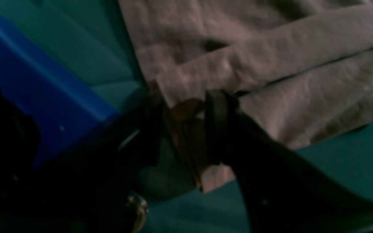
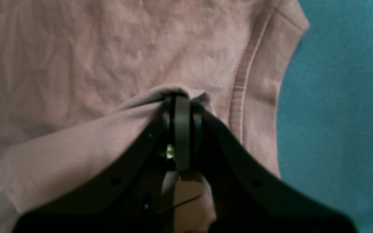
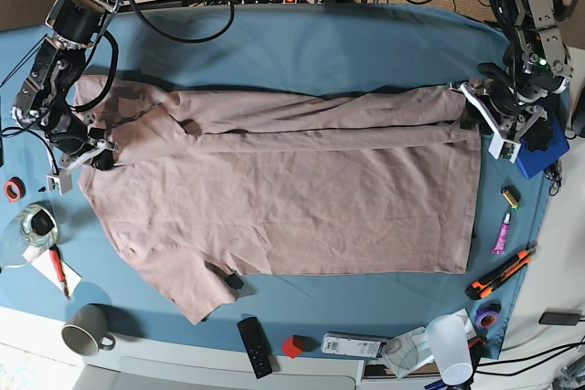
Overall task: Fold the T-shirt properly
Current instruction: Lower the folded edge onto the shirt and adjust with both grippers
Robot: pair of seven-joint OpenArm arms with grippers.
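The dusty-pink T-shirt (image 3: 292, 198) lies flat on the teal table cloth (image 3: 302, 52), and its far long edge is folded over towards the middle. My left gripper (image 3: 473, 121) is at the shirt's right end, part open around a folded hem corner of the T-shirt (image 1: 270, 64); in the left wrist view the gripper (image 1: 186, 110) has several layers of cloth between its fingers. My right gripper (image 3: 99, 158) is at the shirt's left end. In the right wrist view this gripper (image 2: 181, 97) is shut on a raised fold of the T-shirt (image 2: 76, 64), next to the ribbed seam (image 2: 241, 84).
A blue box (image 3: 541, 149) sits beside the left gripper and also shows in the left wrist view (image 1: 28, 81). Along the near edge are a mug (image 3: 87, 328), a black remote (image 3: 254, 346), a red block (image 3: 292, 346) and a plastic cup (image 3: 450, 342). An orange cutter (image 3: 498, 273) lies at the right, a jar (image 3: 32, 226) at the left.
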